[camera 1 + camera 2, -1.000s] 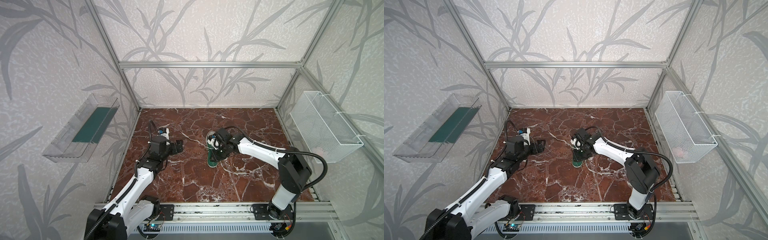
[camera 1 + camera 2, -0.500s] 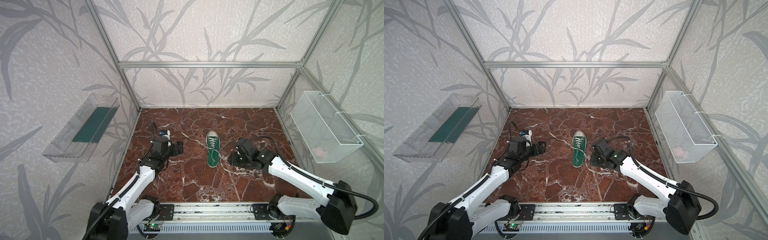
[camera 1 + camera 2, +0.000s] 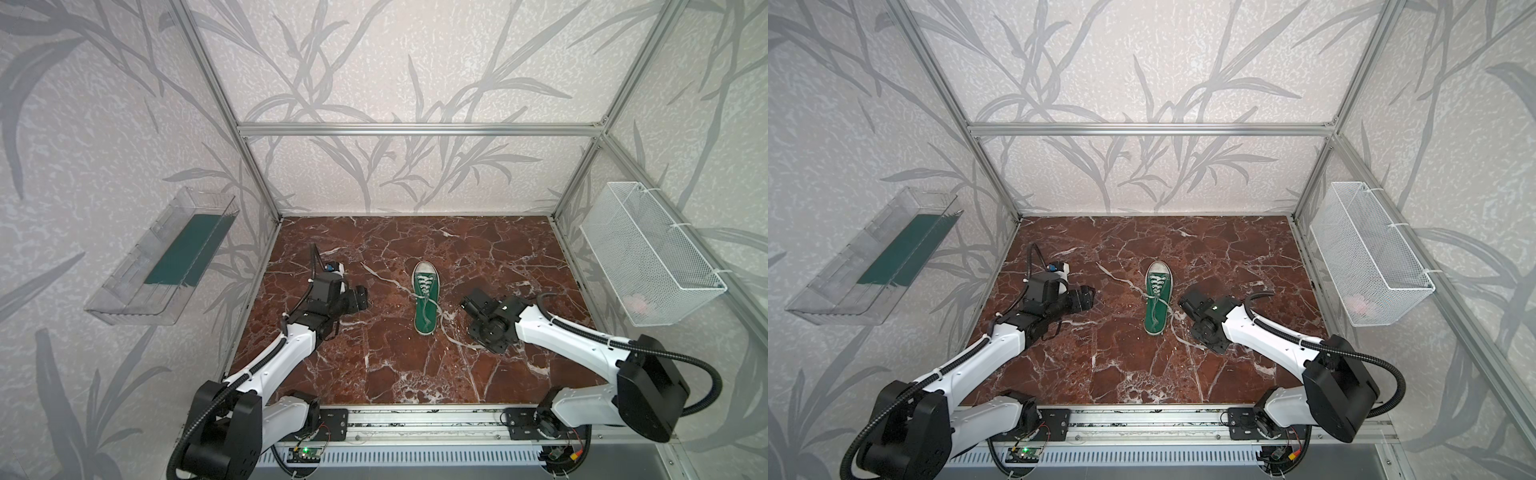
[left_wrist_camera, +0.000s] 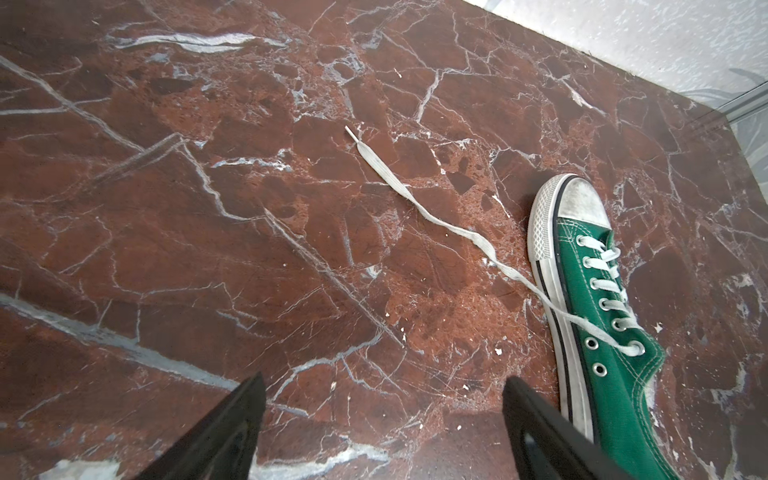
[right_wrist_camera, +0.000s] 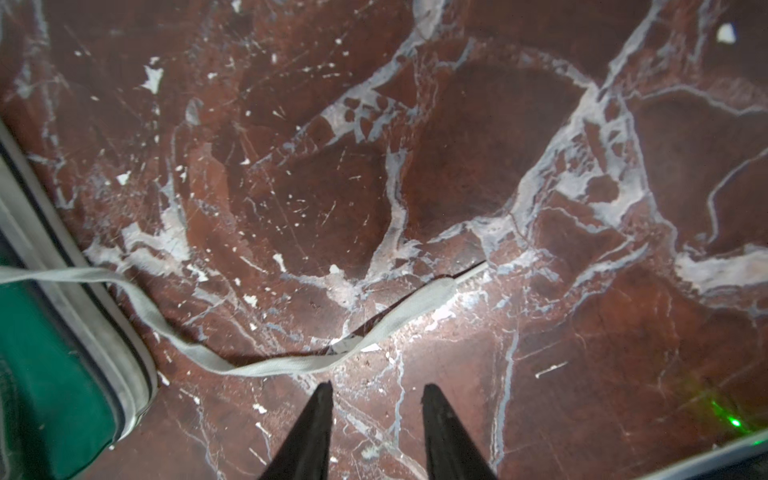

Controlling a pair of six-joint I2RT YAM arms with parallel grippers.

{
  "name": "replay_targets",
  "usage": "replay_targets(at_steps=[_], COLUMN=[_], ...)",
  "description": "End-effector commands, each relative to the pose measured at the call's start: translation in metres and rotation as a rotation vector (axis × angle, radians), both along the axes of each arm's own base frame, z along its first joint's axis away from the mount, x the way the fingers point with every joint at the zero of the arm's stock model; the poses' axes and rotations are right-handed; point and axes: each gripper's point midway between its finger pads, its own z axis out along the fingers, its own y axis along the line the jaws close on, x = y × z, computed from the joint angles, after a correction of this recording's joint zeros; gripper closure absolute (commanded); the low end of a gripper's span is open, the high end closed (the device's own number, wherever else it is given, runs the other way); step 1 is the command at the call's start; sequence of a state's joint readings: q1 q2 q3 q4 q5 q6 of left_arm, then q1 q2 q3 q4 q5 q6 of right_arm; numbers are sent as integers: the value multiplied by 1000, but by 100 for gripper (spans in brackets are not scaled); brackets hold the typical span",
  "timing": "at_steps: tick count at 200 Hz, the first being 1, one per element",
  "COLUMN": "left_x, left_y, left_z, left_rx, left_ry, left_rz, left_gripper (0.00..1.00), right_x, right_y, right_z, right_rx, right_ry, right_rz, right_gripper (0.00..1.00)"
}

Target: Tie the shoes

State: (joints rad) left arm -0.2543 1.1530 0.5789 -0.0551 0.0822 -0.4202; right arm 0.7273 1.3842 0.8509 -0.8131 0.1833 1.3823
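Note:
The shoe (image 3: 426, 297) (image 3: 1158, 297) is a green sneaker with a white toe cap. It lies on the red marble floor, toe toward the back wall. One white lace (image 4: 415, 199) trails from it toward my left gripper's side. The other lace (image 5: 291, 365) curls past the heel (image 5: 50, 374), just ahead of my right gripper (image 5: 379, 386). That gripper (image 3: 473, 332) hovers low to the right of the shoe, jaws partly apart and empty. My left gripper (image 4: 382, 380) (image 3: 361, 299) stands wide open and empty, left of the shoe (image 4: 602, 332).
A clear plastic tray (image 3: 166, 257) with a green pad hangs on the left wall. A white wire basket (image 3: 648, 257) hangs on the right wall. An aluminium rail (image 3: 415, 419) runs along the front edge.
My right arm has drawn back from over the shoe to its right side, leaving the shoe uncovered. The left arm has barely moved.

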Motion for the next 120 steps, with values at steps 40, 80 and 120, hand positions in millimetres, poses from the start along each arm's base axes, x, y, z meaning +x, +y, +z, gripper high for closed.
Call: replay_targets(at_steps=[40, 80, 120], left_x=[15, 21, 19], left_y=[-4, -11, -10], left_z=[-4, -9, -13], left_rx=[30, 26, 33], left_ry=[5, 32, 43], left_rz=[-22, -49, -47], left_gripper=[9, 10, 10], right_x=[6, 0, -3], right_y=[2, 4, 4], right_z=[-22, -41, -59], right_rx=[20, 41, 82], right_ry=[78, 132, 156], right_rz=[-117, -156, -190], right_gripper=[66, 70, 77])
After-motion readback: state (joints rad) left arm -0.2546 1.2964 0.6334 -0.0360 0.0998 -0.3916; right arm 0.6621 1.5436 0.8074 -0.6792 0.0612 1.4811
